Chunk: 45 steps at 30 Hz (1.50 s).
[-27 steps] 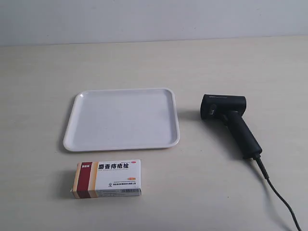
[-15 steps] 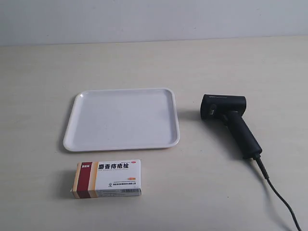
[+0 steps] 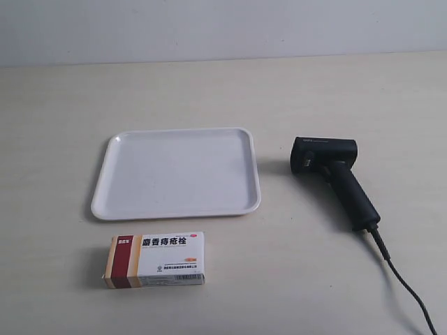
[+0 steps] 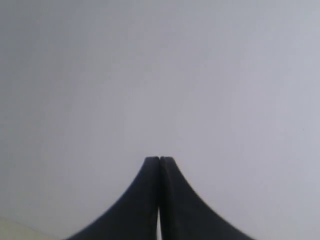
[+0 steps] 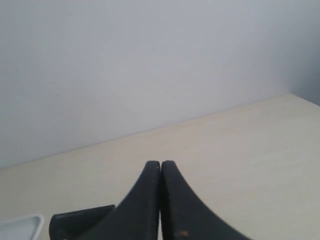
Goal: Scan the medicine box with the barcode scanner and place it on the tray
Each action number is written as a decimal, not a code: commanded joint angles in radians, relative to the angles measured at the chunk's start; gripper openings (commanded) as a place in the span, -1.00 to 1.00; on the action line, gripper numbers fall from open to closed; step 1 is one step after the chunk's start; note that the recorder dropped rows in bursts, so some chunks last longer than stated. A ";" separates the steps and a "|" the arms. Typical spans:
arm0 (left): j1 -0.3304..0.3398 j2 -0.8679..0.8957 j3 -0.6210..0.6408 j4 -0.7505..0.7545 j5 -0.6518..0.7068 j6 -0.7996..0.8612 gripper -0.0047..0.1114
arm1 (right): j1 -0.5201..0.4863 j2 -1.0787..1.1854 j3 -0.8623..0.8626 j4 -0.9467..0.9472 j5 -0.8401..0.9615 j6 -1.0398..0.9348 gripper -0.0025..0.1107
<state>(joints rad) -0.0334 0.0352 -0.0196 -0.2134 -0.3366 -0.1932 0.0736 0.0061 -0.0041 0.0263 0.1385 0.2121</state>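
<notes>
The white medicine box (image 3: pixel 155 259) with dark red and tan stripes lies flat near the table's front edge, just in front of the white tray (image 3: pixel 112 202). To the tray's right lies the black barcode scanner (image 3: pixel 335 174), its cable (image 3: pixel 405 286) trailing toward the front right. No arm shows in the exterior view. My left gripper (image 4: pixel 159 159) is shut on nothing and faces a plain grey wall. The right gripper (image 5: pixel 160 163) is also shut and empty; beyond its fingers the scanner's head (image 5: pixel 80 220) and a corner of the tray (image 5: pixel 20 227) peek into the right wrist view.
A light wooden table (image 3: pixel 349 91) carries everything, with a pale grey wall (image 3: pixel 223 28) behind it. The scanner's cable runs off the front right of the exterior view.
</notes>
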 commanded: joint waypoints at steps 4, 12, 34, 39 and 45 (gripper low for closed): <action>-0.003 0.537 -0.238 0.112 0.201 0.090 -0.92 | -0.007 -0.006 0.004 0.094 -0.014 0.000 -0.95; -0.373 1.218 -0.536 0.166 0.639 0.400 -0.92 | -0.007 -0.006 0.004 0.094 -0.014 -0.002 -0.95; -0.826 1.545 -0.635 0.147 0.549 0.582 0.73 | -0.007 -0.006 0.004 0.094 -0.014 -0.002 -0.95; -0.828 1.547 -0.598 0.144 0.479 0.589 0.64 | -0.007 -0.006 0.004 0.094 -0.014 -0.002 -0.95; -0.828 1.611 -0.574 0.144 0.398 0.581 0.12 | -0.007 -0.006 0.004 0.094 -0.014 -0.002 -0.95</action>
<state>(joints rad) -0.8544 1.6182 -0.6008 -0.0593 0.1079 0.3922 0.0736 0.0061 -0.0041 0.1169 0.1319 0.2121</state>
